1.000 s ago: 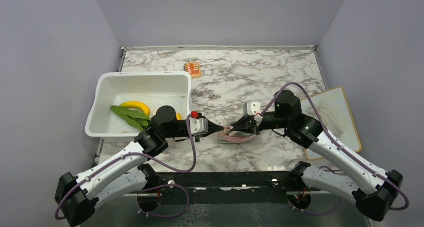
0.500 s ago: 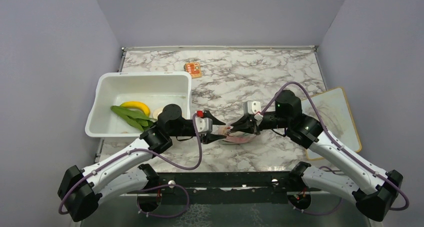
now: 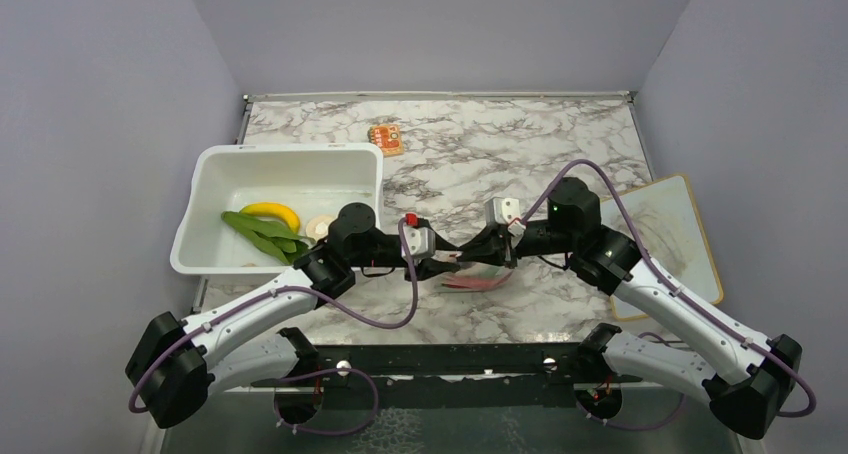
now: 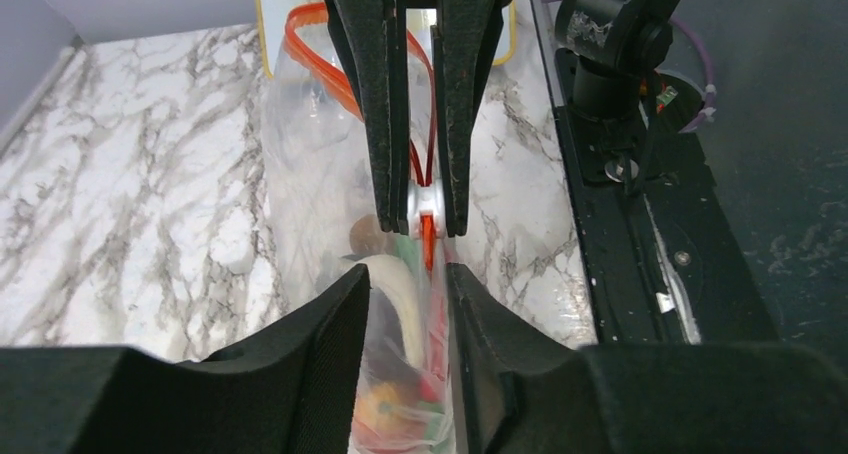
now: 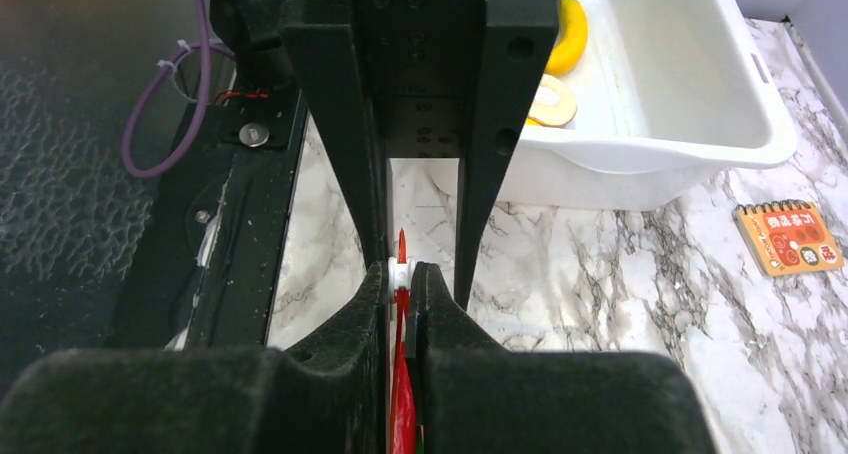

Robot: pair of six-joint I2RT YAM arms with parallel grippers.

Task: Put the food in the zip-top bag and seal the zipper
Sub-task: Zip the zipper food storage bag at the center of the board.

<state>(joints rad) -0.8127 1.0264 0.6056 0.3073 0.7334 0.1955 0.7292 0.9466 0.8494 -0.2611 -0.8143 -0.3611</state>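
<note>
On a grey-veined marble surface (image 3: 470, 144) between lilac walls (image 3: 430, 24), right of a white rectangular plastic tub (image 3: 280, 149), the right claw (image 5: 402, 274) pinches the orange-red zipper strip (image 4: 315, 49) of a clear floppy plastic bag (image 4: 300, 164), the left claw (image 4: 408, 274) parted around it.

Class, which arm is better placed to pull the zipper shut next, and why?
Right. The right tool pinches the white tab of the zipper, ready to slide it; the left tool merely straddles the bag, jaws apart.
</note>
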